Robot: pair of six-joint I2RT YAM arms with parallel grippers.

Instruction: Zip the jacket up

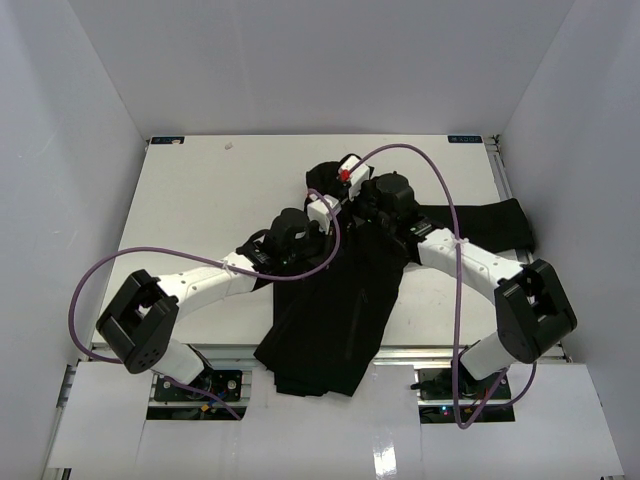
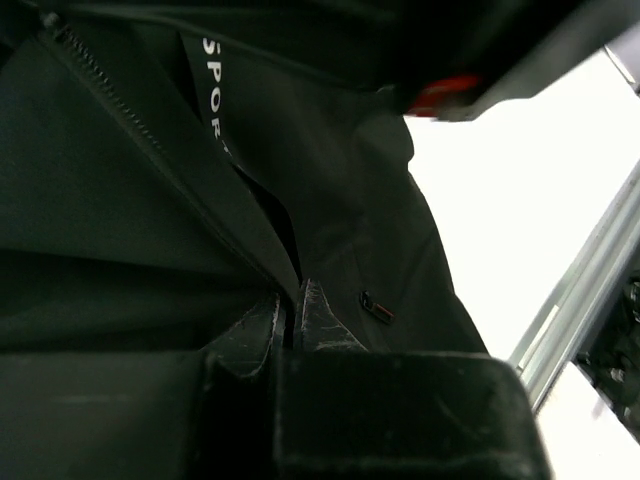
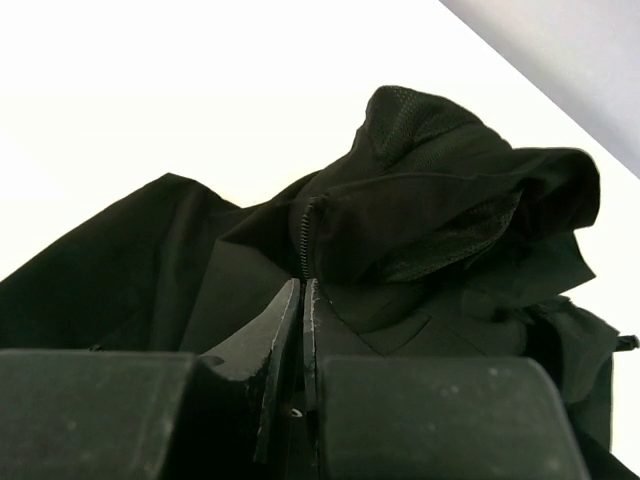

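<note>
jacket (image 1: 335, 310) flat on worktop (image 1: 200, 200), centre-right, collar (image 1: 325, 178) far, hem (image 1: 310, 380) over the near edge, one sleeve (image 1: 490, 222) out right. left hand (image 2: 297, 318) pinched shut on the front flap edge by the zip (image 2: 105, 90), mid-jacket. right hand (image 3: 302, 300) pinched shut on the zip line just under the collar

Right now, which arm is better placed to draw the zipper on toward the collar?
Likely right: the right hand is shut on the zipper just below the collar; the left hand pinches jacket fabric lower down.
</note>
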